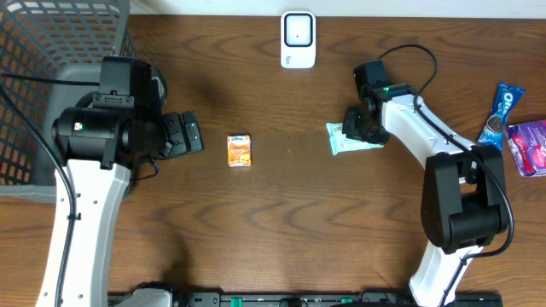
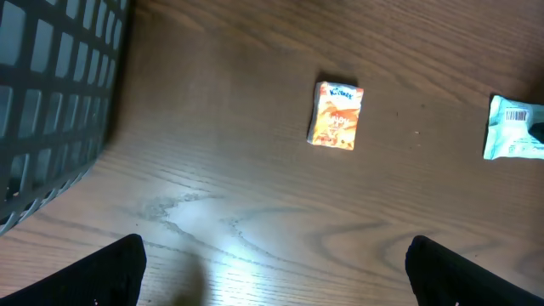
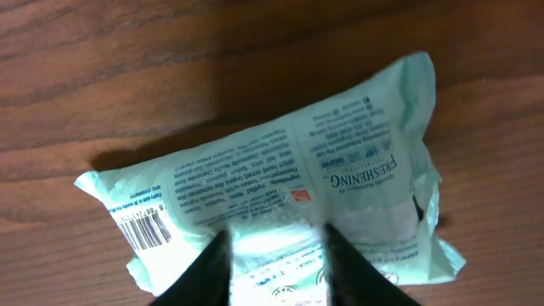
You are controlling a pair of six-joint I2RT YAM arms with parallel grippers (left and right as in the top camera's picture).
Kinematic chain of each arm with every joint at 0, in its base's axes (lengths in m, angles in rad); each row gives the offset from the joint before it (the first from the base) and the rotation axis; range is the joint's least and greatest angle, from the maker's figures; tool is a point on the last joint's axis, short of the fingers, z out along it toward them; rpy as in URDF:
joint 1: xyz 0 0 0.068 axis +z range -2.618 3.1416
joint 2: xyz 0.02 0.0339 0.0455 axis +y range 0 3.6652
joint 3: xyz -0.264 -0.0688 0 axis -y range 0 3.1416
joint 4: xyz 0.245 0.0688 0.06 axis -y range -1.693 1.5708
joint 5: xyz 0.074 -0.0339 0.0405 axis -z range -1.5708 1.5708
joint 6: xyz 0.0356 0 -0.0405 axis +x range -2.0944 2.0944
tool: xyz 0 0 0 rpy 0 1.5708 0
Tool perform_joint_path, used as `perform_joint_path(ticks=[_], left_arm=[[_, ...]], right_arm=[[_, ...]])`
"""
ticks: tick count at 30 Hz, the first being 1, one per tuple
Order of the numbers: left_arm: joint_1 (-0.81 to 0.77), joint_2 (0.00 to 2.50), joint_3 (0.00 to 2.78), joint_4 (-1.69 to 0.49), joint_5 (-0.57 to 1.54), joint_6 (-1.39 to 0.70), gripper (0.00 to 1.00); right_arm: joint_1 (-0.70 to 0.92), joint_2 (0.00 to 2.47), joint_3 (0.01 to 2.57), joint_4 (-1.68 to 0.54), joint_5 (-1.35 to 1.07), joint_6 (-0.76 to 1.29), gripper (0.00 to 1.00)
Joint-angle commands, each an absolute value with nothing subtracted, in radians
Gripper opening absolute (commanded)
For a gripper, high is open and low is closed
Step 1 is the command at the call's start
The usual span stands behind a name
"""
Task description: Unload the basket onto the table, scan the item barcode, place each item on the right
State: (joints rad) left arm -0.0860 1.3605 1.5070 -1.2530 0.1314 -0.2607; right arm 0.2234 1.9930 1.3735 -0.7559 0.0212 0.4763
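Right fingers (image 3: 212, 272): parted narrowly, straddling the near edge of the wipes pack (image 3: 280, 161). Nothing is lifted, and I cannot tell whether they touch the film.
Left fingers (image 2: 127, 272): spread wide and empty, hovering above bare wood well left of the items.
Desk (image 1: 281, 222): brown wood. The pack lies flat on it, right of centre, well apart from the scanner.
Basket (image 1: 51, 51): grey mesh in the far left corner; it plays no part in this step.
Scanner (image 1: 298, 38): white unit standing at the far edge, mid-desk; likely where the code must be shown.
Wipes pack: mint green, printed back upward, soft and crinkly. It will probably sag, so a grip across the fuller middle should serve better than one on a sealed end.
Orange carton (image 1: 240, 150): small, lying between the arms; keep clear of it.
Barcode (image 3: 144, 228): uncovered, at the pack's left end in the wrist view. Keep the fingers off it and present that end flat to the scanner's face.
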Motion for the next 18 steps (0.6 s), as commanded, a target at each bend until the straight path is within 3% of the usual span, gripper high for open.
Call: perform_joint_path(ticks=[1,5,8,9,11,18], left_arm=[[-0.083,1.359,1.527,-1.256,0.126,-0.248,0.98],[-0.083,1.359,1.527,-1.256,0.126,-0.247,0.98],[-0.083,1.359,1.527,-1.256,0.126,-0.247,0.98],[-0.083,1.359,1.527,-1.256,0.126,-0.248,0.98],[-0.083,1.359,1.527,-1.256,0.126,-0.247,0.98],[-0.083,1.359,1.527,-1.256,0.126,-0.248,0.98]], right_arm=[[0.212,1.972,1.402,-0.785,0.024,0.484,0.44],[0.179,1.922,1.469,-0.845,0.024,0.442,0.61],[0.135,1.877,1.485,-0.868,0.024,0.402,0.89],[0.120,1.867,1.485,-0.871,0.024,0.392,0.94],[0.089,1.863,1.485,-0.876,0.023,0.356,0.99],[0.022,1.932,1.472,-0.872,-0.096,0.287,0.99]])
